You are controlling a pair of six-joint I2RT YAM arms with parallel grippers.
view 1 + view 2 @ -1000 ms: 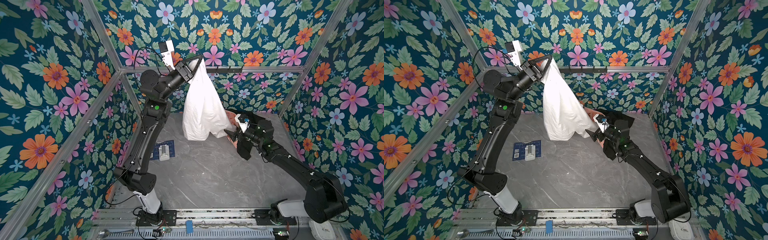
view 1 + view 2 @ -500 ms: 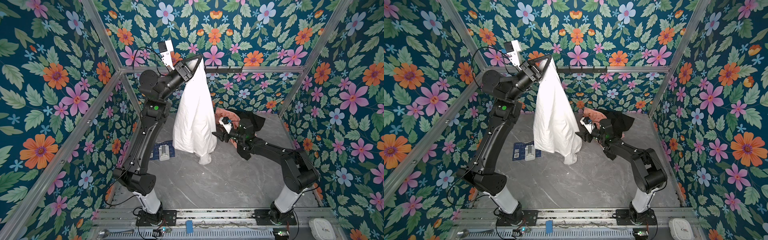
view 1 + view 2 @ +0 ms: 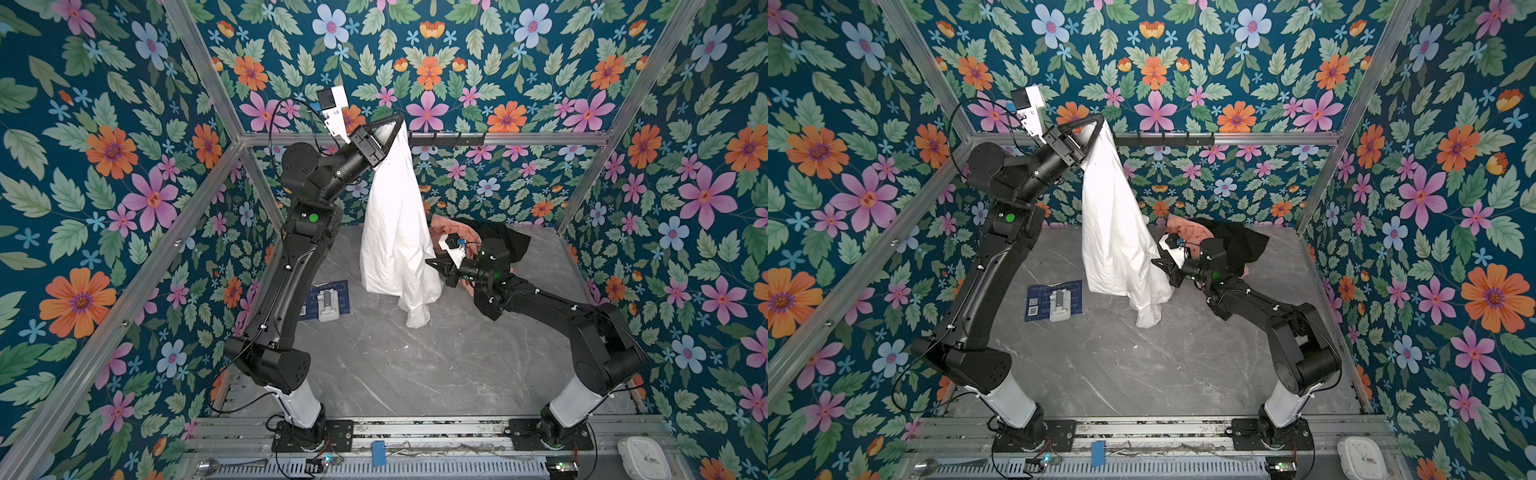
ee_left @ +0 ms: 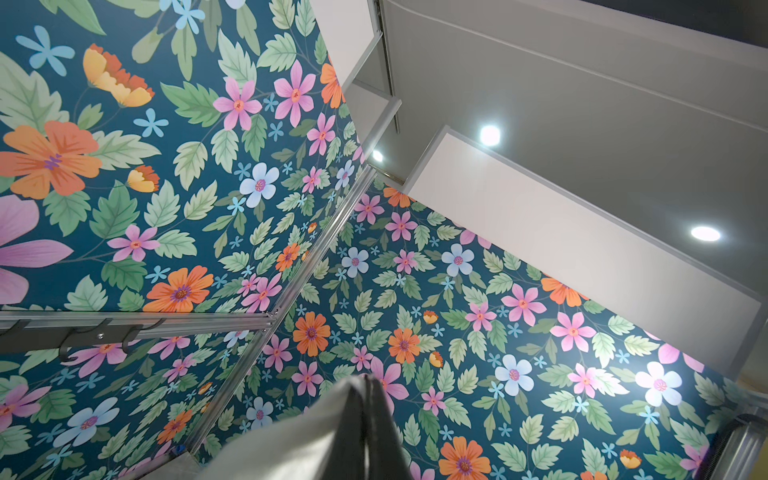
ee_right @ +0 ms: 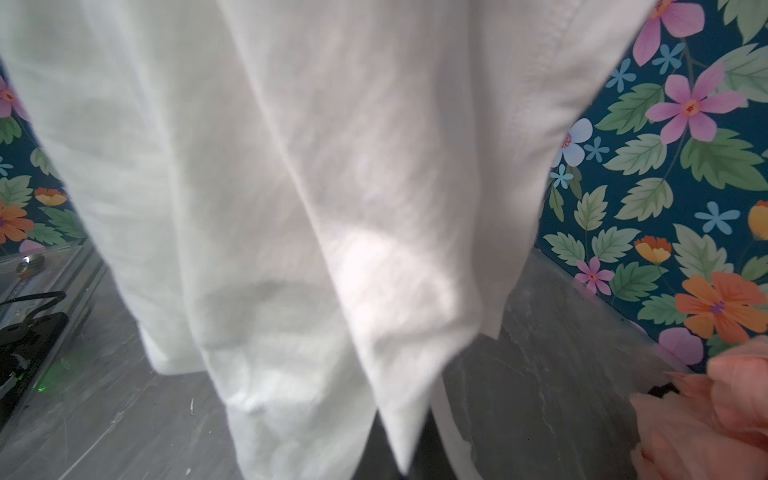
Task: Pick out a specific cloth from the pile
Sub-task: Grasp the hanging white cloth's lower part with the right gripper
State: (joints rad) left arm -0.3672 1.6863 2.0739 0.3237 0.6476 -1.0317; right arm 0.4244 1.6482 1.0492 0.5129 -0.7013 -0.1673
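**A:** What is the left gripper (image 3: pixel 397 121) doing?

**B:** It is clamping tight on the top of the white cloth (image 3: pixel 390 241), which is hanging high above the marble table (image 3: pixel 395 365), clear of the pile (image 3: pixel 478 237).

**A:** And the right gripper (image 3: pixel 432 264)?

**B:** Its jaws are pressing together on the cloth's lower side edge. Beyond it, the peach-pink shirt (image 3: pixel 442 228) and black garment (image 3: pixel 507 241) are lying heaped at the table's far side.

Bright, even light — blurry wrist close-up
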